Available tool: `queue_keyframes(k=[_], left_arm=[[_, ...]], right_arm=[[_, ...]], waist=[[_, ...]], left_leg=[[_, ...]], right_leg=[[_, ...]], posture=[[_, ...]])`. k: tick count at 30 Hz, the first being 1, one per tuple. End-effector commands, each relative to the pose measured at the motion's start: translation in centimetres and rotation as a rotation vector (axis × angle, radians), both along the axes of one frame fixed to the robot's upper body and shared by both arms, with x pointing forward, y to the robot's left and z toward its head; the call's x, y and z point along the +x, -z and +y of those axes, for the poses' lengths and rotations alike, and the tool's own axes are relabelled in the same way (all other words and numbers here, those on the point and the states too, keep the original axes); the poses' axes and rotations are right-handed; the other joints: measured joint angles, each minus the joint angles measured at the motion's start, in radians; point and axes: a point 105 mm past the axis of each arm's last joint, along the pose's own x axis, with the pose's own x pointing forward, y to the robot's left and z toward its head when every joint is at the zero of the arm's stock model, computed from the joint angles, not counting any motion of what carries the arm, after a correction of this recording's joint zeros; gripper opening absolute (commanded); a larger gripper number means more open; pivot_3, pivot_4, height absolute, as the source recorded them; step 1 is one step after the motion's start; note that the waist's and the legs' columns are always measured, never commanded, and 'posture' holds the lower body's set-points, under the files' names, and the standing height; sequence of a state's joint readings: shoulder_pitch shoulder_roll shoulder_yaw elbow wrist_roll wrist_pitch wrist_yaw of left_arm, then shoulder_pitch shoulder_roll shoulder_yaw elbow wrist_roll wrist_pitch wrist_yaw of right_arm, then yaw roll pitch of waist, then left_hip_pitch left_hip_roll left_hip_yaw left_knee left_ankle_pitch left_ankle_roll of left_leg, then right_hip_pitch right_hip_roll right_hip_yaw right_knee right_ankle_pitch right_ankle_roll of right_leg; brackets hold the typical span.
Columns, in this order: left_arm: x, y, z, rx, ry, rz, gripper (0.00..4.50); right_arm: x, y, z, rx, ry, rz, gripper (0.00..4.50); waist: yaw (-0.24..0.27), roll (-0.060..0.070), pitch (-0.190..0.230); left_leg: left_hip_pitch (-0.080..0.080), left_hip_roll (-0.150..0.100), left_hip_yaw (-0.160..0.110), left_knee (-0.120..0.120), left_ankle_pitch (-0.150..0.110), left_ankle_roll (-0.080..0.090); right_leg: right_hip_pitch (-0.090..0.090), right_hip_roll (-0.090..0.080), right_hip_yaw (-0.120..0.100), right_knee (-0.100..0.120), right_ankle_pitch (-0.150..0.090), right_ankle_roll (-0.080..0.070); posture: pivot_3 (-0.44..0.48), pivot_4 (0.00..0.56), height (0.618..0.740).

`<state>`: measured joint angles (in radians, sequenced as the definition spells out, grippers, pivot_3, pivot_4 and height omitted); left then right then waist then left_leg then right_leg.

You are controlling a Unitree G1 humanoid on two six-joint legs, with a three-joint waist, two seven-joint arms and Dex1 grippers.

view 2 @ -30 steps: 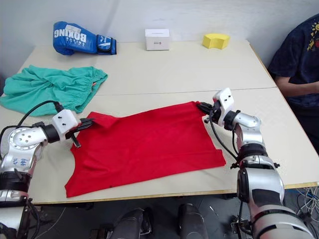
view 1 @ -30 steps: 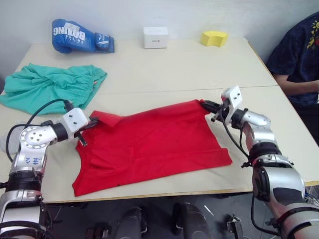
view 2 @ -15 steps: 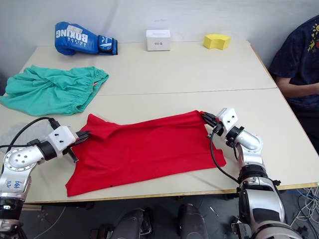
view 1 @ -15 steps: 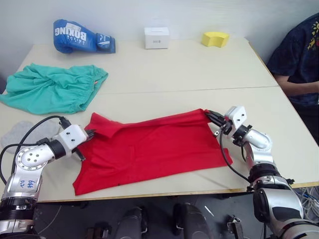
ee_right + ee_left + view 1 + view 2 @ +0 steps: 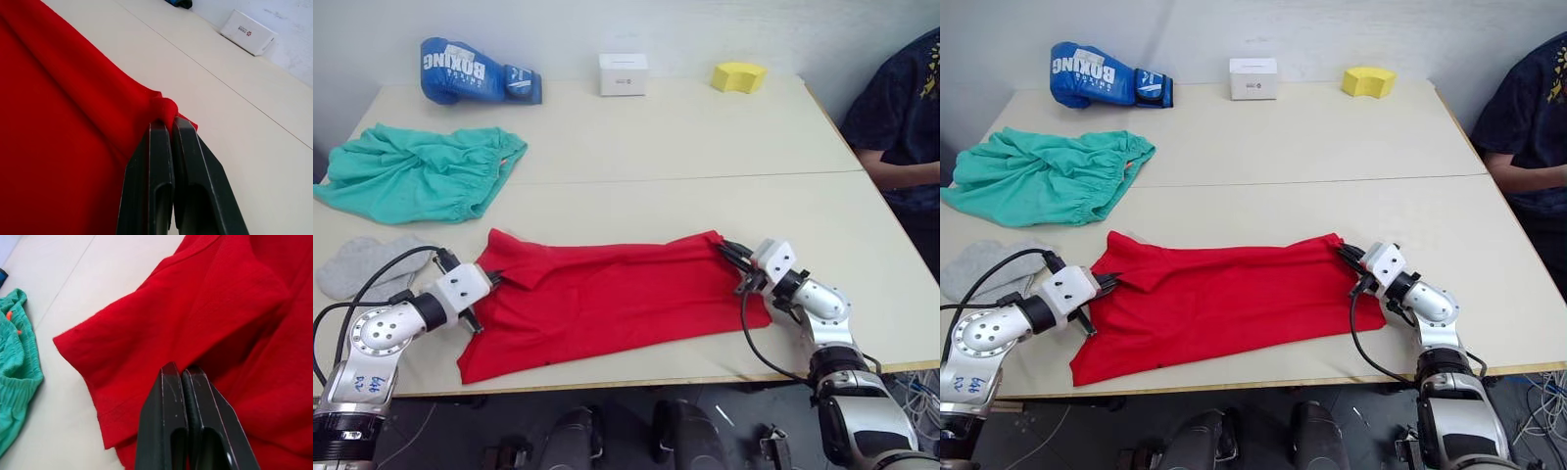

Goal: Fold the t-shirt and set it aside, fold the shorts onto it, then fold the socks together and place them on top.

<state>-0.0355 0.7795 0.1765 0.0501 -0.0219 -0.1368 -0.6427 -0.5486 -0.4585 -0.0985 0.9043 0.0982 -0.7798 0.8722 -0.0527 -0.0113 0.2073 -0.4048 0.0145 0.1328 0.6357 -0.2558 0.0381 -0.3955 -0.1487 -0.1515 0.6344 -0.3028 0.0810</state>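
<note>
Your bench carries everything here, and the head views give you the whole spread that the wrist views cannot: the t-shirt lies flattened near the front edge, folded over into a long red band, with the shorts crumpled well apart at the far left and the socks lying between the shorts and the front edge, just beyond your left arm. Along the back edge you have a blue boxing glove, a white box and a yellow sponge, and a person's arm rests at the right edge. The wrist views give you what the head views leave too small: your left tool has its 2 fingers pressed together on a fold of red cloth beside the sleeve, and a strip of the shorts shows at the side. Your right tool is likewise clamped tight on a small bunched ridge at the t-shirt's edge, with bare bench beyond it. So the t-shirt stretches between your 2 tools, the left tool pinching its left end and the right tool its far right corner.
</note>
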Motion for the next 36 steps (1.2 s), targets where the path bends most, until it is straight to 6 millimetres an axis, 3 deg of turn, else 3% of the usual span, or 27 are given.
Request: queue_keyframes(k=[1,2,4,10,15,16,17,20,23,25,29,32,36], left_arm=[[-0.1,-0.7,0.0,-0.03,-0.021,-0.022,0.2],[-0.3,-0.7,-0.1,-0.044,-0.018,-0.015,0.42],[-0.8,-0.7,-0.2,-0.059,-0.009,0.006,0.88],[-4.1,-2.0,1.3,-0.138,0.041,0.146,2.77],[-6.2,-4.7,2.6,-0.238,0.114,0.316,2.81],[-6.2,-5.5,2.6,-0.273,0.127,0.339,2.63],[-6.0,-6.2,2.5,-0.295,0.137,0.349,2.43],[-4.5,-7.9,1.9,-0.326,0.154,0.308,1.58],[-1.2,-8.8,0.2,-0.389,0.146,0.225,0.6],[0.3,-8.0,-1.1,-0.364,0.15,0.214,0.01],[3.1,-5.4,-3.9,-0.353,0.131,0.218,0.0],[4.3,-3.0,-5.5,-0.357,0.093,0.221,0.0],[5.2,-1.8,-5.8,-0.41,-0.018,0.187,0.0]], right_arm=[[-0.4,-0.7,-0.8,0.011,0.017,-0.032,0.0],[-0.6,-0.7,-0.8,0.03,0.001,-0.016,0.0],[-1.3,-0.8,-1.0,0.027,-0.033,0.001,0.42],[-4.1,-2.6,-2.6,-0.02,-0.106,0.056,2.37],[-5.6,-5.4,-3.7,0.024,-0.135,0.157,4.14],[-5.8,-6.2,-3.5,0.049,-0.153,0.183,4.49],[-5.9,-7.0,-3.2,0.068,-0.171,0.195,4.5],[-6.2,-8.8,-1.8,0.126,-0.233,0.237,4.14],[-6.1,-9.6,1.6,0.142,-0.327,0.279,3.17],[-5.4,-9.6,3.8,0.12,-0.343,0.271,2.49],[-3.1,-8.7,8.0,0.106,-0.302,0.241,0.98],[-1.7,-5.4,11.3,0.035,-0.258,0.222,0.02],[-0.4,-1.5,12.2,-0.029,-0.153,0.222,0.02]], waist=[[0.001,0.0,0.0],[0.001,0.0,0.0],[0.002,0.0,0.0],[0.011,0.0,0.0],[0.024,0.001,0.001],[0.025,0.001,0.001],[0.026,0.002,0.001],[0.032,0.003,0.001],[0.046,0.004,0.002],[0.049,0.004,0.001],[0.048,0.003,0.001],[0.047,0.001,0.0],[0.046,0.0,0.0]], left_leg=[[0.0,0.0,0.0,0.0,0.0,0.0],[0.0,0.0,0.0,-0.001,0.0,0.0],[0.001,0.0,0.0,-0.001,0.0,0.0],[0.001,0.0,-0.001,-0.004,0.0,0.0],[0.001,0.0,-0.003,-0.005,-0.001,0.001],[0.0,0.001,-0.004,-0.005,-0.002,0.002],[0.0,0.001,-0.004,-0.005,-0.002,0.002],[0.0,0.001,-0.007,-0.005,-0.001,0.002],[0.0,0.001,-0.009,-0.006,0.0,0.001],[-0.001,0.001,-0.008,-0.006,0.001,0.001],[-0.002,0.001,-0.004,-0.006,0.004,-0.002],[-0.004,0.001,-0.002,-0.006,0.007,0.003],[-0.006,0.001,-0.001,-0.004,0.006,0.004]], right_leg=[[0.0,0.0,0.0,0.0,0.0,0.0],[0.0,0.0,0.0,0.0,0.0,0.0],[0.0,0.0,0.0,0.0,0.0,0.0],[0.001,0.0,-0.001,-0.006,0.0,0.0],[0.001,0.0,-0.002,-0.007,0.0,-0.001],[0.001,0.0,-0.002,-0.007,0.001,-0.002],[0.001,0.0,-0.002,-0.008,0.002,-0.003],[0.002,0.0,-0.003,-0.009,0.003,-0.006],[0.002,0.0,-0.004,-0.009,0.003,-0.007],[0.002,0.001,-0.005,-0.009,0.003,-0.007],[0.0,0.002,-0.005,-0.008,0.003,-0.006],[-0.001,0.004,-0.005,-0.006,0.004,-0.006],[-0.002,0.005,-0.004,-0.007,0.004,-0.004]], posture=[[0.0,0.15,0.74],[0.0,0.15,0.74],[0.0,0.15,0.74],[0.0,0.15,0.74],[0.0,0.15,0.74],[0.0,0.15,0.74],[0.0,0.15,0.74],[0.0,0.15,0.74],[0.0,0.15,0.74],[0.0,0.15,0.74],[0.0,0.15,0.74],[0.0,0.15,0.74],[0.0,0.15,0.74]])
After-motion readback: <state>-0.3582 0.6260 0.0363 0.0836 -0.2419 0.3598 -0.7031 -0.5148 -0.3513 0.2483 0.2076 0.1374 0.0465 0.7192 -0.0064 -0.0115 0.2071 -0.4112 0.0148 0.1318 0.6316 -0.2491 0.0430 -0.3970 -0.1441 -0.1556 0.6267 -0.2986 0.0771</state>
